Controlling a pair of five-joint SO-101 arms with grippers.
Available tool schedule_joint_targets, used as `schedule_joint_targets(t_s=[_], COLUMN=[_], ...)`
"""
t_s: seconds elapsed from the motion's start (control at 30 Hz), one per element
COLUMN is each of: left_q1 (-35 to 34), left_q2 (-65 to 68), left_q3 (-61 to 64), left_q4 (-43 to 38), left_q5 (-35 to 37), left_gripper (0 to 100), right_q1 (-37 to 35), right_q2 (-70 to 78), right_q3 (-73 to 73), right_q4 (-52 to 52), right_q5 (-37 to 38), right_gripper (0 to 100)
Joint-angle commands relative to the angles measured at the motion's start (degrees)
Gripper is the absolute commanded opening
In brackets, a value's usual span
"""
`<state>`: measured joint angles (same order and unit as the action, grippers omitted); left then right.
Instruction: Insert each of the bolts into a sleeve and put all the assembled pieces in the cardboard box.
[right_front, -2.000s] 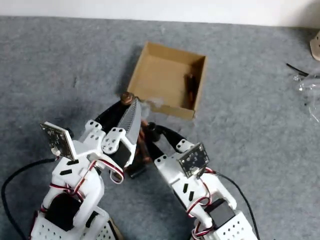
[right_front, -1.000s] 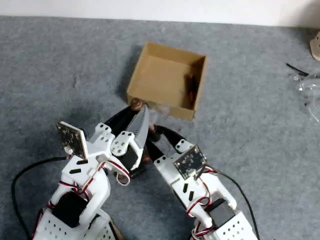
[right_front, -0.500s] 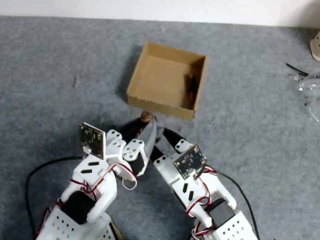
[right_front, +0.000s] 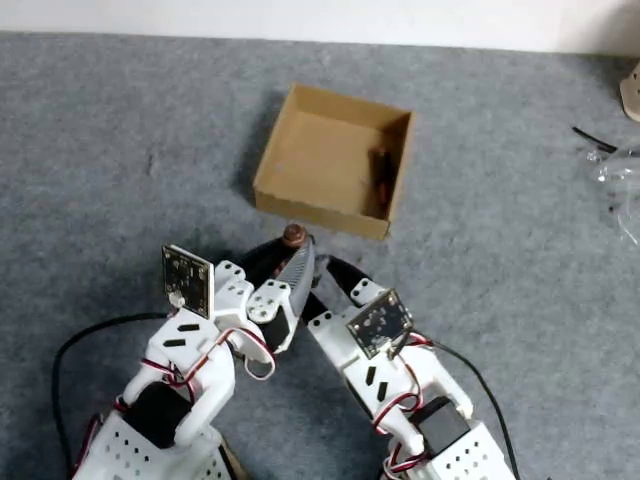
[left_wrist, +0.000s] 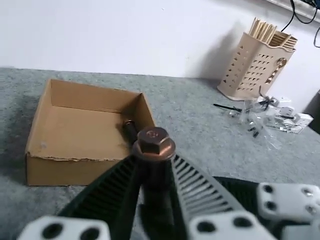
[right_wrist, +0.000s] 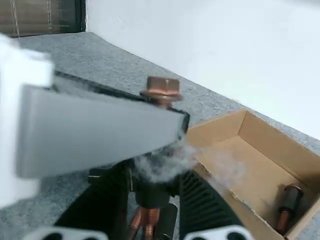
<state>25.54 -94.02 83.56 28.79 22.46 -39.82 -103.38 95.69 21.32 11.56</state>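
The cardboard box (right_front: 322, 155) lies open on the grey mat, with one assembled bolt-and-sleeve piece (right_front: 382, 174) against its right wall. My left gripper (right_front: 293, 252) is just in front of the box's near wall, shut on a copper bolt (left_wrist: 154, 142) held upright, hex head on top. The box (left_wrist: 75, 127) and the piece (left_wrist: 130, 129) lie beyond it. My right gripper (right_wrist: 150, 200) sits directly under the bolt (right_wrist: 161, 90), shut on a dark sleeve (right_wrist: 150, 192). The left finger crosses in front of it.
A perforated holder (left_wrist: 257, 62) with sticks stands at the far right by the wall. Clear bags with small parts (left_wrist: 270, 117) and a black tie (right_front: 598, 140) lie near it. Grey mat spreads left and right of the box.
My left arm swung right with the bolt, from the box's near left corner to in front of its near wall above the right gripper. It is still moving slowly. The right arm stayed put.
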Motion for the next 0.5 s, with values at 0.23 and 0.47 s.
schedule_joint_targets(t_s=[0.23, 0.47], left_q1=[-2.0, -2.2], left_q2=[-0.1, -0.1], left_q3=[-0.6, -6.4], left_q4=[3.5, 3.5], left_q5=[-0.4, 3.1], left_gripper=[28, 28], right_q1=[0.5, 0.6], right_q2=[-1.6, -1.6], right_q3=[6.5, 6.5], right_q4=[-1.0, -1.1], right_q5=[0.5, 0.5], right_gripper=[0.4, 0.4])
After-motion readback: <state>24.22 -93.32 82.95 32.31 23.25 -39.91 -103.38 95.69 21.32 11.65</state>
